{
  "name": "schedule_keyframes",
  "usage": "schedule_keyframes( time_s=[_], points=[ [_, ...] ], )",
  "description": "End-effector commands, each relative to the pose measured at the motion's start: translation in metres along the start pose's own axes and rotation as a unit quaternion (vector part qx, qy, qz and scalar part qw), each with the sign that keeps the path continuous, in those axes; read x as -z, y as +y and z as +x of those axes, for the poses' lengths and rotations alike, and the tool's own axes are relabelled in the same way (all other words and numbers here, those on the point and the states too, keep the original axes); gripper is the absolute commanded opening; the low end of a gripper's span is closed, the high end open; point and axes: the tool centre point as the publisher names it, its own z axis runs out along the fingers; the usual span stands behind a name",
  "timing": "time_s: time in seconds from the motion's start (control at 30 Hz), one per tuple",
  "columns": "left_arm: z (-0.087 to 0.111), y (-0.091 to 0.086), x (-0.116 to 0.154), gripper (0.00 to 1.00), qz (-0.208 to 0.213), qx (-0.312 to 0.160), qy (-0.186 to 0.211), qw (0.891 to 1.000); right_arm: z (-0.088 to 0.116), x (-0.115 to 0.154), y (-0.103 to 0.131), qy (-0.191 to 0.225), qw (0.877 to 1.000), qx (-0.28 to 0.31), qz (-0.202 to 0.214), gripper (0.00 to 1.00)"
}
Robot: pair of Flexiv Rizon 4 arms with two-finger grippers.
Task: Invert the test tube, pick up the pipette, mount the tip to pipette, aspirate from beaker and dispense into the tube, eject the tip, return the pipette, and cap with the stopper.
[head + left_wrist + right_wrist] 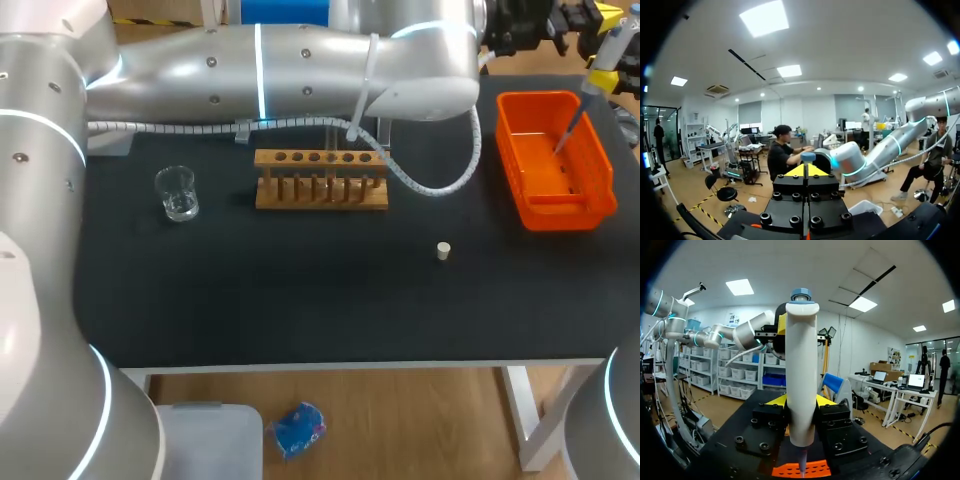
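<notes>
Pipette (801, 380): the white body stands upright between the yellow-tipped fingers of your right gripper (800, 401), which press on it from two sides and so have it clamped at its lower half. The blue button (807, 156) at its top rises well above those fingers. Seen from the head camera, the pipette hangs at the far right of the table (300, 290), tilted. Its thin tip (566, 135) points down into the orange bin (512, 150), and that tip hangs well above the bin's orange floor. Your left arm comes in from the left, crosses the far edge of the table and ends beside the top of the pipette. The fingers of your left gripper (806, 170) are drawn together so that the yellow tips form one wedge, with nothing between them. The blue button sits directly ahead of that wedge, and you cannot tell from these views whether they touch. On the black table, the wooden rack (320, 182) stands near the middle toward the far side, and the clear glass beaker (177, 193) is upright to its left. The small pale stopper (443, 250) lies apart from both, nearer the front and between the rack and the bin.
</notes>
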Motion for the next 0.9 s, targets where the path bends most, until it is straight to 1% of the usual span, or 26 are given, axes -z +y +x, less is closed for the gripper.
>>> schedule_keyframes(
  time_s=[0.03,0.23,0.9],
  points=[
    [0.003,0.002,-0.001,0.0,-0.002,-0.006,-0.001,1.0,-0.002,0.001,0.001,0.003,1.0,0.0,0.0,0.0],
    [0.003,0.003,-0.001,0.0,-0.019,-0.007,-0.002,1.0,-0.002,0.001,0.001,0.003,1.0,0.0,0.0,0.0],
    [0.002,0.021,-0.004,0.0,-0.041,0.01,-0.002,0.999,-0.002,0.001,0.001,0.003,1.0,0.0,0.0,0.0]
  ],
)
